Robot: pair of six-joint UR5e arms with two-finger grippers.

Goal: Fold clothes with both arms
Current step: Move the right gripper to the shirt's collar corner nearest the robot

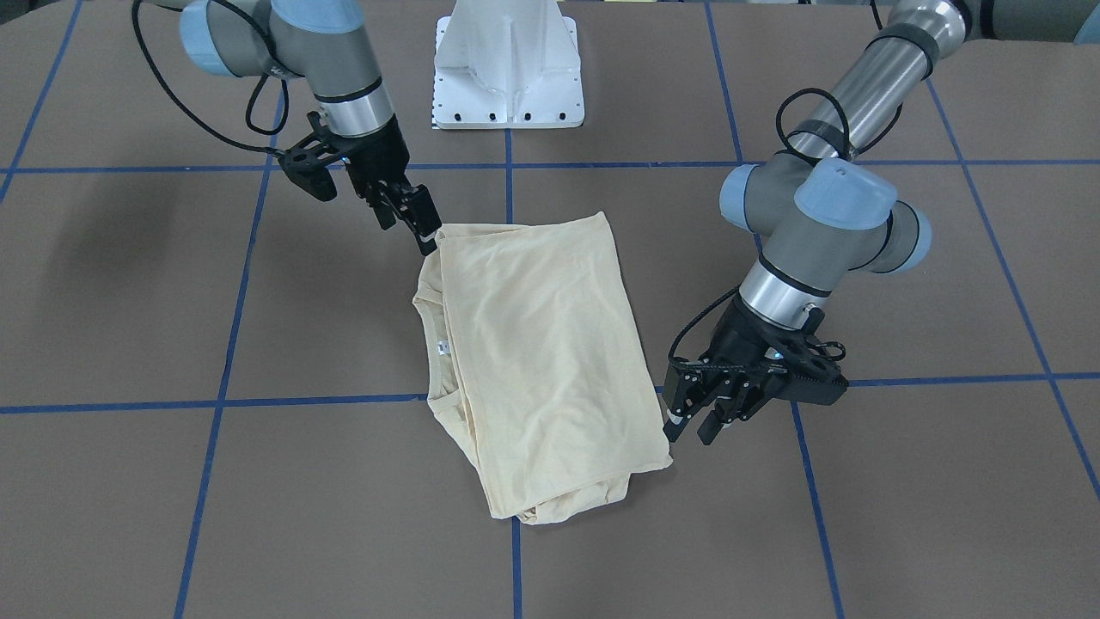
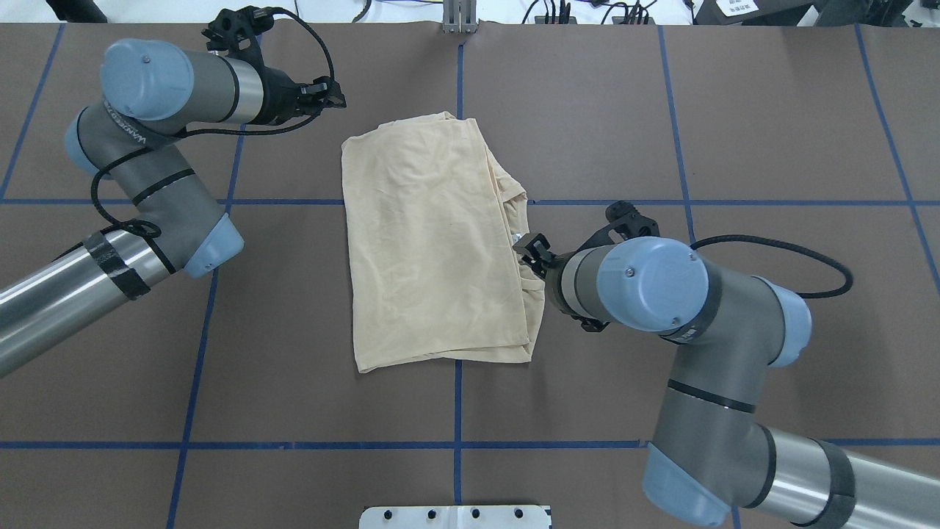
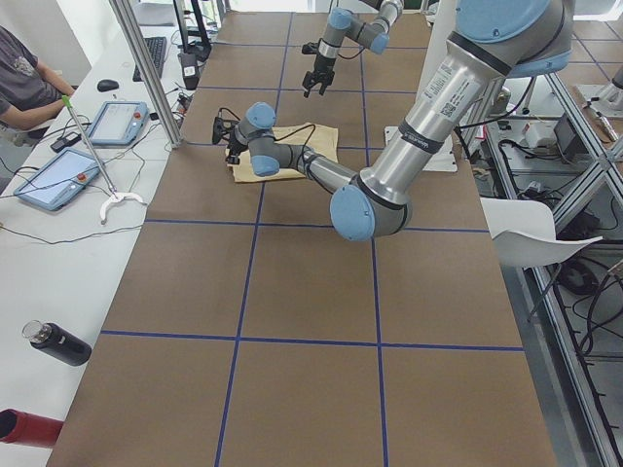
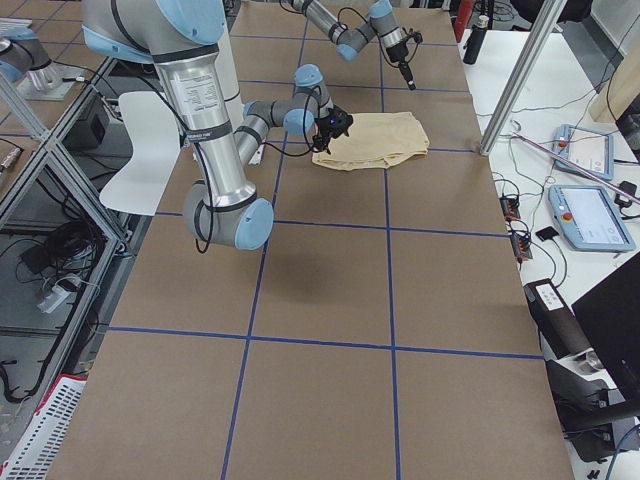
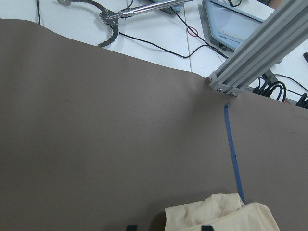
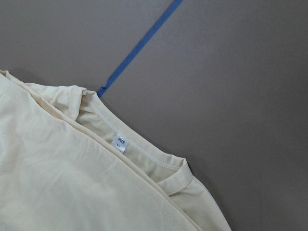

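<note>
- Shirt (image 1: 541, 344) lies folded to a rectangle on the worktop (image 1: 859, 516); perhaps one fold remains.
- Left tool (image 1: 692, 432) and right tool (image 1: 406, 232) gape beside it, empty.

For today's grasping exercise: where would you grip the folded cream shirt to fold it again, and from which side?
Likely the shirt by a corner of its short operator-side end, from outside: lying flat, only its edges can be pinched.

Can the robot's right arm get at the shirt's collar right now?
Probably yes: the right end effector is at the edge of the shirt, on its collar side; the collar lies uncovered and nothing stands between.
</note>
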